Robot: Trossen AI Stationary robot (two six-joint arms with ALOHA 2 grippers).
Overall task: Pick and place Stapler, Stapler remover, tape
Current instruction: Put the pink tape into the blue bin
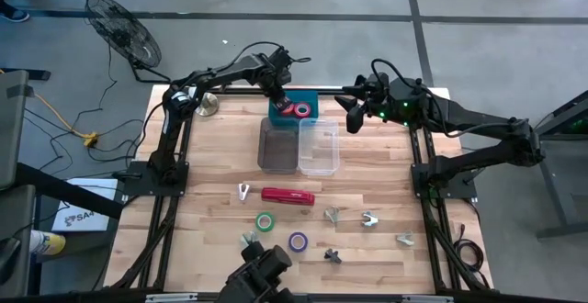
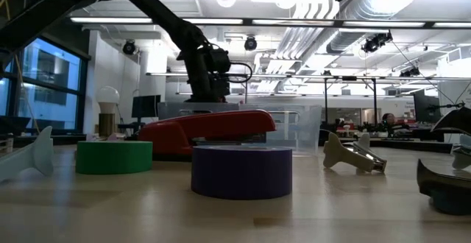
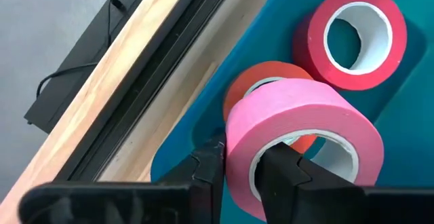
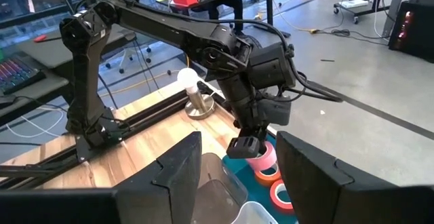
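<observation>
Tape progress: left gripper [image 3: 237, 166], at twelve o'clock over the teal bin [image 1: 310, 96], pinches a pink roll [image 3: 298, 139] beside two rolls [image 1: 296, 110] already binned, right gripper [image 1: 354, 119] idle and half open, while stapler [image 1: 288, 196], green roll [image 1: 265, 221], purple roll [image 1: 298, 241] and removers [image 1: 369, 218] remain at six o'clock.

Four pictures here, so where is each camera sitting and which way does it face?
High: above the table, looking straight down; both arms show.
Low: at tabletop height, looking level past the purple tape and stapler; the left arm shows.
Left wrist: on the left arm, facing the teal bin; its fingers pinch the pink tape.
Right wrist: on the right arm, facing the left gripper.
Both wrist views share the pink tape.
</observation>
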